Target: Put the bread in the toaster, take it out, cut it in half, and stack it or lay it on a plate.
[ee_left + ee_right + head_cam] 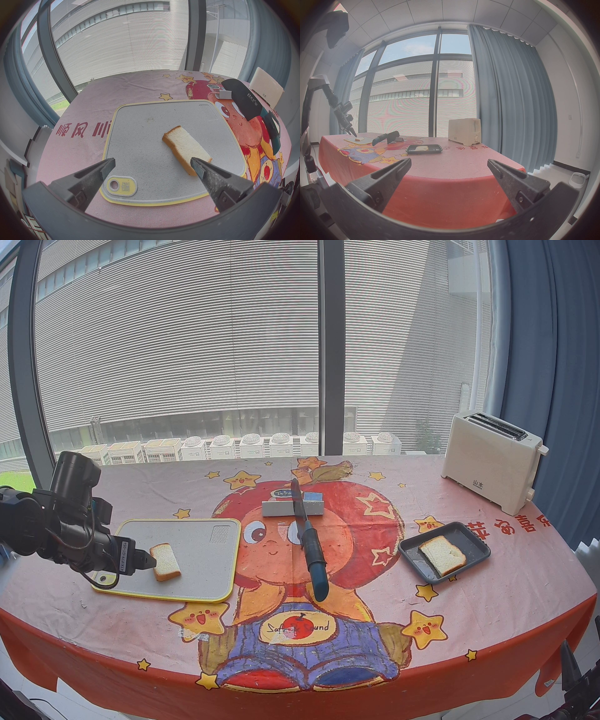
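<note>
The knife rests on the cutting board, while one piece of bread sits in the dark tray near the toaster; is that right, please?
Not quite: in the head view the knife rests on the tablecloth, blade propped on a small block, apart from the cutting board. One piece of bread does sit in the dark tray near the toaster.

**Bread on the board**

We note the left gripper [152, 162] over the cutting board [140, 131], jaws spread wide. A bread piece [186, 147] lies flat there, beside one jaw tip. Knife [247, 103] and toaster [265, 86] sit farther along the worktop [93, 93].
</note>
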Available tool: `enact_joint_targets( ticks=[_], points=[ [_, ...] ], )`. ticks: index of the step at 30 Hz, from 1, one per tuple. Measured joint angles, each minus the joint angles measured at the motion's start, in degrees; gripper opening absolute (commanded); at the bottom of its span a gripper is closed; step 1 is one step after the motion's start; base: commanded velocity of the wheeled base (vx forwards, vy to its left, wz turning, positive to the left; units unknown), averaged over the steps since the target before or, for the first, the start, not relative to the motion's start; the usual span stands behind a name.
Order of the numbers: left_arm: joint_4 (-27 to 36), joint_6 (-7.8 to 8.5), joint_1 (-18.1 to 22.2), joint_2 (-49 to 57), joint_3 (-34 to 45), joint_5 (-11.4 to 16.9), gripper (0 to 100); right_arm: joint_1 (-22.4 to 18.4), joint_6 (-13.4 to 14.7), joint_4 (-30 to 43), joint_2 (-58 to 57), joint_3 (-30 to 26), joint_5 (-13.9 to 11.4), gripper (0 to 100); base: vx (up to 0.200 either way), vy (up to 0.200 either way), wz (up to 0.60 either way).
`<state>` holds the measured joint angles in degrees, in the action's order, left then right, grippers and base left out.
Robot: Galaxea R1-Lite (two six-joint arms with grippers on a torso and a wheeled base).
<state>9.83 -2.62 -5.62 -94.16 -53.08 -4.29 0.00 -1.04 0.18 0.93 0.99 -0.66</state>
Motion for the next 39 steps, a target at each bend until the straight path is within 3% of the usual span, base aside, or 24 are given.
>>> enact_joint_targets(
  ticks=[35, 39],
  points=[
    [-1.6, -0.05, 0.0, -1.4, -0.1, 0.1, 100, 0.0, 0.0, 0.0, 0.0, 0.0, 0.0, 100, 0.0, 0.0, 0.0],
    [-1.6, -0.61, 0.0, -1.4, -0.3, 0.1, 100, 0.0, 0.0, 0.0, 0.0, 0.0, 0.0, 100, 0.0, 0.0, 0.0]
  ],
)
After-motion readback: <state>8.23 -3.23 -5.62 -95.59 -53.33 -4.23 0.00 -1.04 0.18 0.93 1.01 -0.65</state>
